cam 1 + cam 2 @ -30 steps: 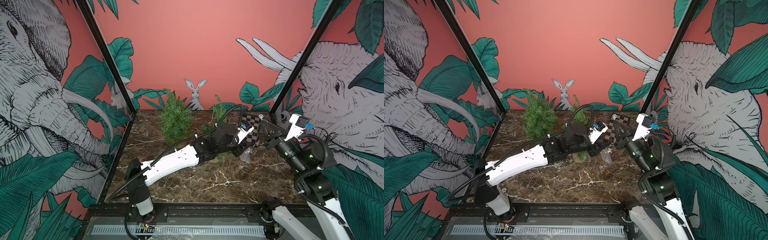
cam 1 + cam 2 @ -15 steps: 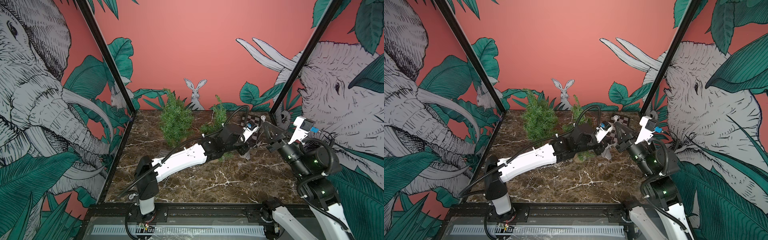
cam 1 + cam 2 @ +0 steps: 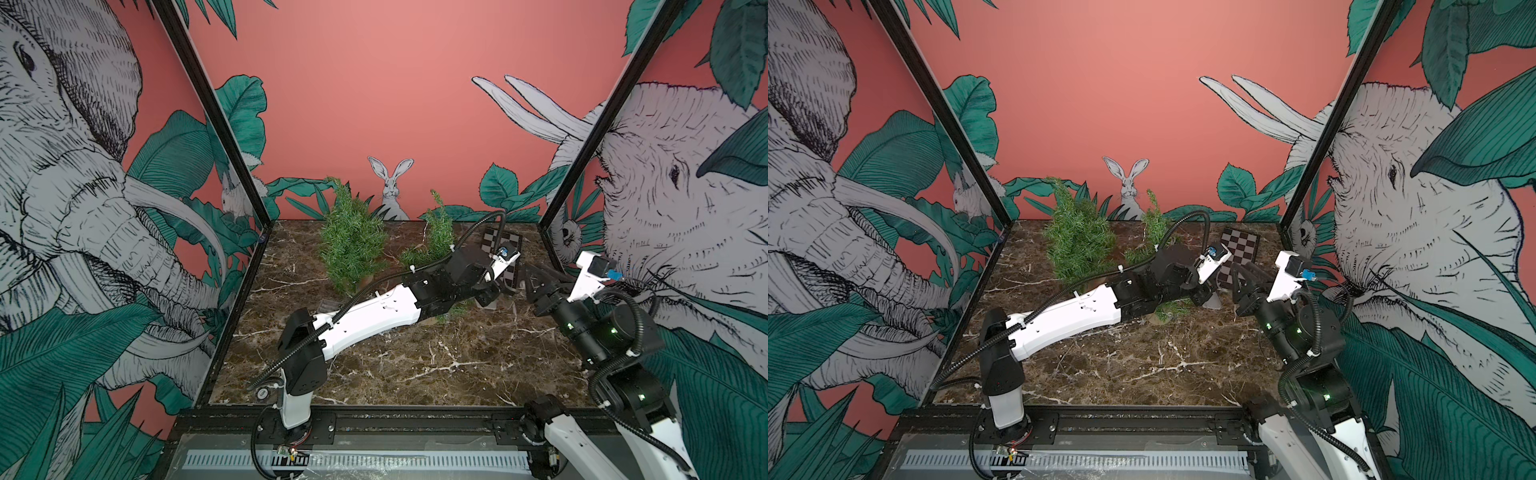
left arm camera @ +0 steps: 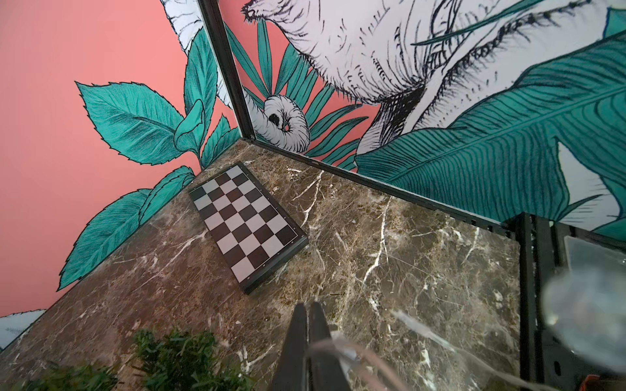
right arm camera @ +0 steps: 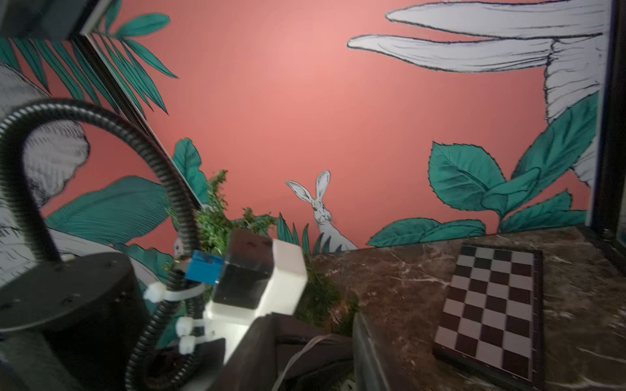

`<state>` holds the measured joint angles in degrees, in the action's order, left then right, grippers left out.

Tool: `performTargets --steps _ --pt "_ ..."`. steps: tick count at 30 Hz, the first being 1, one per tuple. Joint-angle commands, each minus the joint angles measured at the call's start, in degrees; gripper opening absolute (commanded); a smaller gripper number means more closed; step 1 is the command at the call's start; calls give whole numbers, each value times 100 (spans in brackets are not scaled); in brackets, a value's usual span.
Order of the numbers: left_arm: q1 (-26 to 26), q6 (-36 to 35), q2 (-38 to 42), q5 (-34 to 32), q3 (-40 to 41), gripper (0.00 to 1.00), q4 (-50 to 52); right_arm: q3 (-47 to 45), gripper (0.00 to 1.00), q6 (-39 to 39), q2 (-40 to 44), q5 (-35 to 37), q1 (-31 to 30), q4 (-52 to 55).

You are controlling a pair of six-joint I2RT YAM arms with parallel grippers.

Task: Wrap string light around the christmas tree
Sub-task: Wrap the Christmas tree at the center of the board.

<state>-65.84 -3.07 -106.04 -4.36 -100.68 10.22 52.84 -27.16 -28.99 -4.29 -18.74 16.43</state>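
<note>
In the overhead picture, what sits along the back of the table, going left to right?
Big tree → small tree → chessboard.

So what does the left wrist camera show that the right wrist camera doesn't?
Only the left wrist view shows the left gripper, shut on the string light, with the wire trailing off blurred.

Only the right wrist view shows the painted rabbit, the left arm's wrist camera block and its black cable conduit.

Both show the checkerboard lying flat on the marble table, green tree foliage and the salmon back wall.
</note>
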Motion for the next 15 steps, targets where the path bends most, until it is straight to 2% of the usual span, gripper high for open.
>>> performTargets --steps 1,3,6,9,11,15 --pt "-16 -385 422 -114 80 0 -456 -183 57 141 400 176 -16 78" --pt "-16 -576 440 -89 91 0 -522 -418 58 50 710 272 -16 83" --pt "-14 -762 470 -127 77 0 -573 -690 56 -34 1200 944 -17 329" --pt "-16 -906 568 -103 123 0 -632 -911 50 -43 1469 1473 -18 548" --pt "-16 -1018 650 -2 226 0 -764 -983 45 -5 1389 1475 -17 607" --pt "-16 -1220 887 71 515 0 -1119 -803 44 70 592 1107 -15 737"
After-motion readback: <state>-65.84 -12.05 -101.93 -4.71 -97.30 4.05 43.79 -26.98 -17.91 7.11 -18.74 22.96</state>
